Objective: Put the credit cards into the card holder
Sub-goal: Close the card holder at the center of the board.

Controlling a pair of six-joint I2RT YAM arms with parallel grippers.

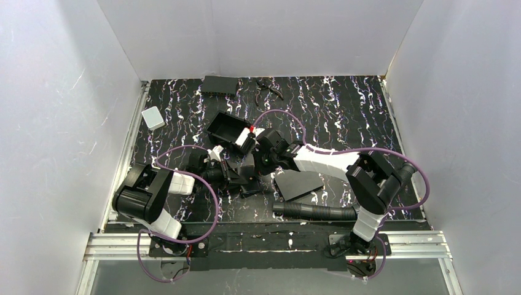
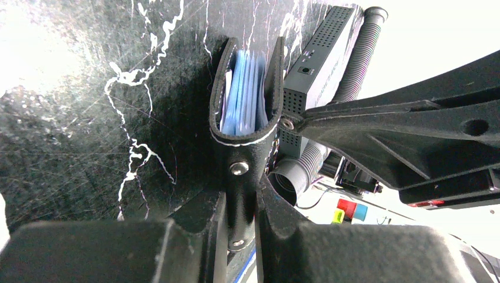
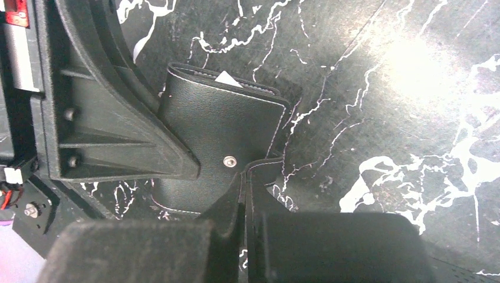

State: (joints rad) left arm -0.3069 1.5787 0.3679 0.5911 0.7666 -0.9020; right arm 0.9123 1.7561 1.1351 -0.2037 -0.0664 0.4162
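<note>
The black leather card holder stands on edge on the marbled mat, its mouth gaping. Blue credit cards sit inside it, packed side by side. My left gripper is shut on the holder's side edge. In the right wrist view the card holder shows its stitched side, with a pale card corner peeking from the top. My right gripper is shut on the holder's stitched flap. From above, the left gripper and the right gripper meet at mid-table and mostly hide the holder.
An open black box lies just behind the grippers. A flat black device and a corrugated hose lie to the front right. A black case, pliers and a white box sit further back.
</note>
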